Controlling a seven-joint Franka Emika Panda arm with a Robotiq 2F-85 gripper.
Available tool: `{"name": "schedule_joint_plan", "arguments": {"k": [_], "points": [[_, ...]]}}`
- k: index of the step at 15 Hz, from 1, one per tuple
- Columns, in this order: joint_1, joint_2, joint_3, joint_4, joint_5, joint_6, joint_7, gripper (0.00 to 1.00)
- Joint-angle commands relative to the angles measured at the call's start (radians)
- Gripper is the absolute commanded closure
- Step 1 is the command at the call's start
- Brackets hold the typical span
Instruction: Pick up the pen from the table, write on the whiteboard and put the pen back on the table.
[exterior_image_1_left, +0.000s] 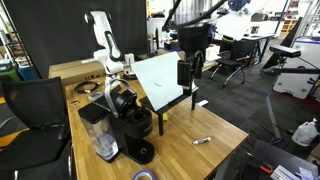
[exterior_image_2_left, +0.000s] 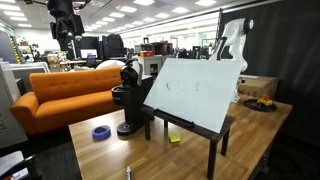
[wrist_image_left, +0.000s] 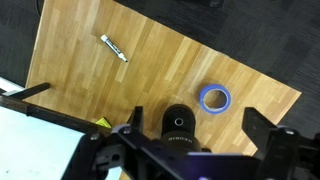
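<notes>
Table (exterior_image_1_left: 185, 152) carries the tilted whiteboard (exterior_image_2_left: 195, 88) on its black stand. Gripper (exterior_image_1_left: 188, 76) hangs in the air over the table, jaws spread wide, nothing in them. Pen (wrist_image_left: 113, 48) lies flat on bare wood near a table edge, well apart from the blue tape roll (wrist_image_left: 214, 98).

In front of the whiteboard (exterior_image_1_left: 160, 80) the table (exterior_image_1_left: 185, 152) is open wood that can be reached from above. Only the pen (exterior_image_1_left: 201, 140) lies there, well apart from the whiteboard's black stand (exterior_image_2_left: 212, 150). Beside the whiteboard a tall coffee machine (exterior_image_1_left: 130, 125) blocks that side, with a blue tape roll (wrist_image_left: 213, 98) near it. A small yellow item (exterior_image_2_left: 175, 138) lies under the whiteboard's lower edge.
</notes>
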Motion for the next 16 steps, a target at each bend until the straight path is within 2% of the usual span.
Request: {"name": "schedule_joint_plan", "arguments": {"k": [1, 11, 16], "points": [[0.011, 0.002, -0.009, 0.003, -0.004, -0.003, 0.004, 0.0], [0.01, 0.003, -0.011, 0.001, -0.006, 0.0, 0.0, 0.0], [0.006, 0.016, -0.048, -0.026, -0.004, 0.013, -0.06, 0.0]]}}
